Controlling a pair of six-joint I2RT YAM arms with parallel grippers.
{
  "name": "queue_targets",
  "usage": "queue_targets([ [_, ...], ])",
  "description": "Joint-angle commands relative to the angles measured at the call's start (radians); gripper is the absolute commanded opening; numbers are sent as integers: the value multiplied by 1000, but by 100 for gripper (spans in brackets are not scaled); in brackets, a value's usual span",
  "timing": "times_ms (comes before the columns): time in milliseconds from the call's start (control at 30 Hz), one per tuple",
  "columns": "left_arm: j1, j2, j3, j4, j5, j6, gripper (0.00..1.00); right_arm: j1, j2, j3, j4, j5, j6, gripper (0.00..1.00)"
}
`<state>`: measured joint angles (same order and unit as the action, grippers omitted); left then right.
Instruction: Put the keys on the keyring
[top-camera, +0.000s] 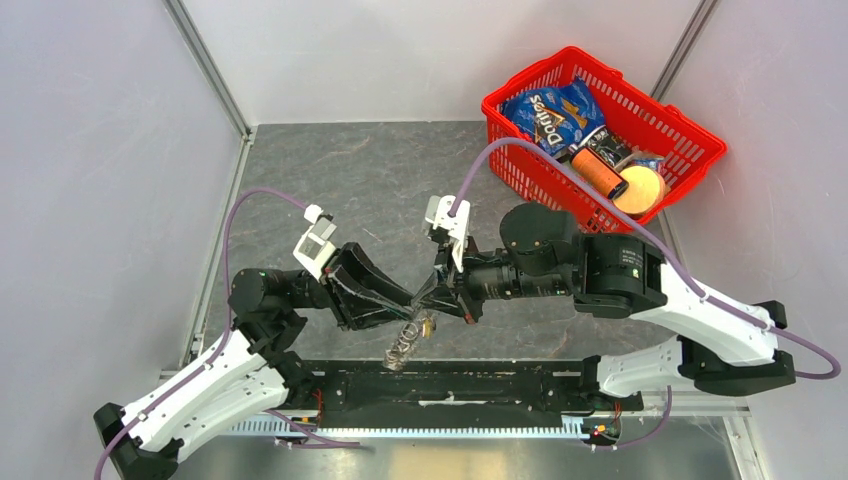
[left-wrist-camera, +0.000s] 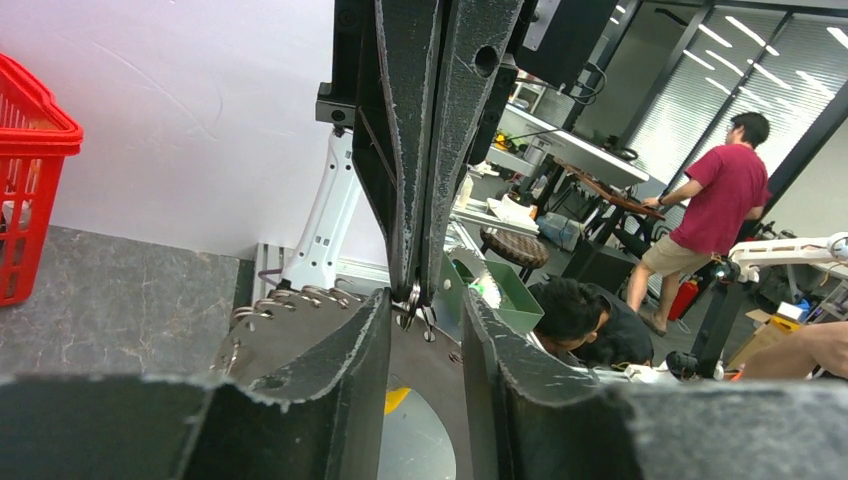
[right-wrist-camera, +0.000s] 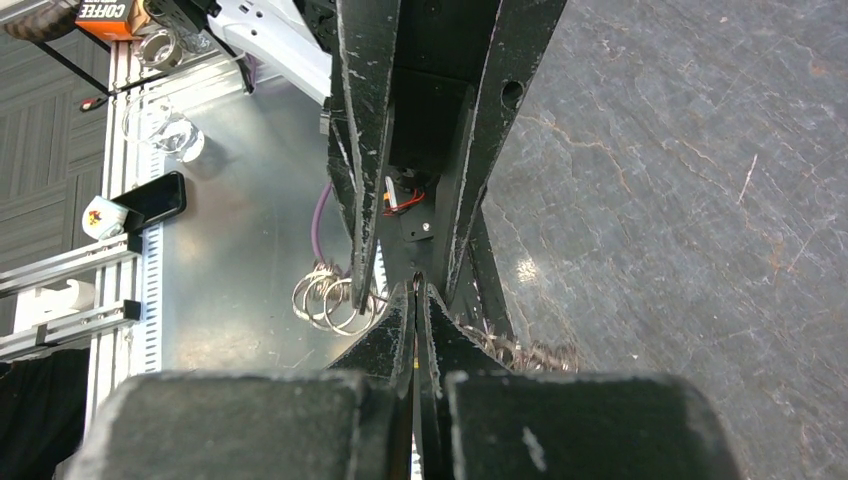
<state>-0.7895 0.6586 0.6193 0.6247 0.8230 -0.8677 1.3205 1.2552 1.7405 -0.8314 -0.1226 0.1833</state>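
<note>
Just above the keyring (top-camera: 401, 346), which hangs as a tangle of silver coils clear of the bench (top-camera: 340, 180), the two grippers are set tip to tip. The right gripper (top-camera: 430, 300) is pressed together, and a small metal loop (left-wrist-camera: 414, 312) is pinched at its very tips. Whether that loop belongs to the keyring or to a key cannot be told. The left gripper (top-camera: 408, 304) is spread partway, with its fingers (left-wrist-camera: 330, 370) placed either side of the pinched loop, and nothing is seen clamped between them. Some coils of the keyring are seen lying against the outside of one finger. The arrangement is judged to serve the threading: the loop is steadied in the air by one side so that it can be taken or pried open by the other, while the keyring is allowed to dangle out of the way. A yellow-gold key (top-camera: 428, 325) is seen just beside the keyring, at its upper right and directly under the pinch. Whether it is threaded on cannot be told. The black and blue keys cannot be made out near the keyring.
</note>
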Motion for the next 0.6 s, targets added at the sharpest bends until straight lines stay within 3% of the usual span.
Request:
queue_targets([
  [0,1,-2,3,35,36,-26,36,5,5,62,79,15,2,0],
  [233,1,-7,4,28,45,-25,24,5,3,62,89,4,10,0],
  [567,1,-29,1,12,43,-22,21,4,-18,44,100,8,20,0],
])
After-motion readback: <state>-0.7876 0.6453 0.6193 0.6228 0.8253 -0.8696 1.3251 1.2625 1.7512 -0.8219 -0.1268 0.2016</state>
